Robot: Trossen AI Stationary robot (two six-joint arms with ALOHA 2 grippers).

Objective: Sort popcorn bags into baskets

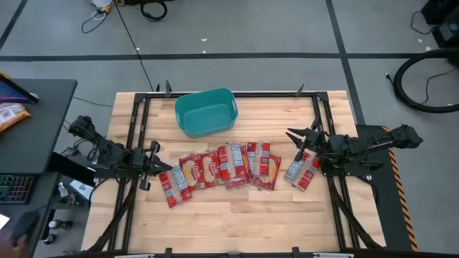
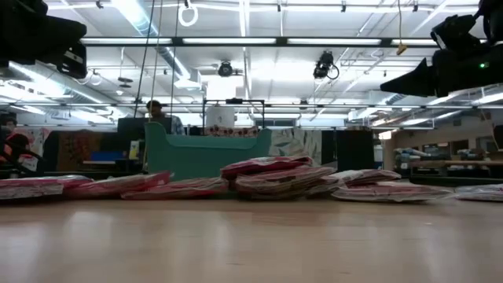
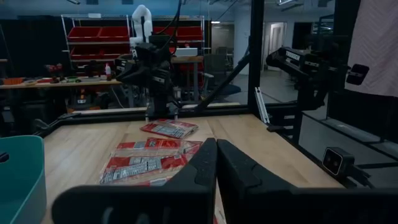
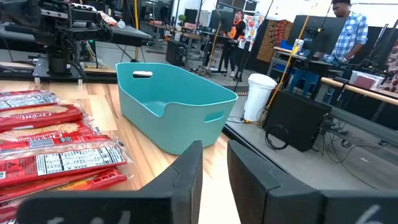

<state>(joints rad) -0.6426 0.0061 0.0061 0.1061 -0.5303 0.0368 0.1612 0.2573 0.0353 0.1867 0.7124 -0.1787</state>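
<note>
Several red popcorn bags (image 1: 222,168) lie flat on the wooden table in an overlapping row. One more bag (image 1: 303,170) lies apart at the row's right end. They also show in the low view (image 2: 267,174) and in both wrist views (image 3: 149,163) (image 4: 50,143). The empty teal tub (image 1: 206,112) (image 4: 174,106) stands on the table behind them, toward the far edge. My left gripper (image 1: 163,169) (image 3: 216,146) hangs shut above the row's left end. My right gripper (image 1: 300,137) (image 4: 214,152) hangs open above the table, just behind the lone right bag and pointing toward the tub.
Black frame rails (image 1: 136,129) run along the table's left, right and far sides. A dark side table (image 1: 43,107) on the left carries an orange-yellow snack bag (image 1: 11,115). Bare wood (image 1: 237,215) lies in front of the bags. People (image 4: 348,31) stand in the room beyond.
</note>
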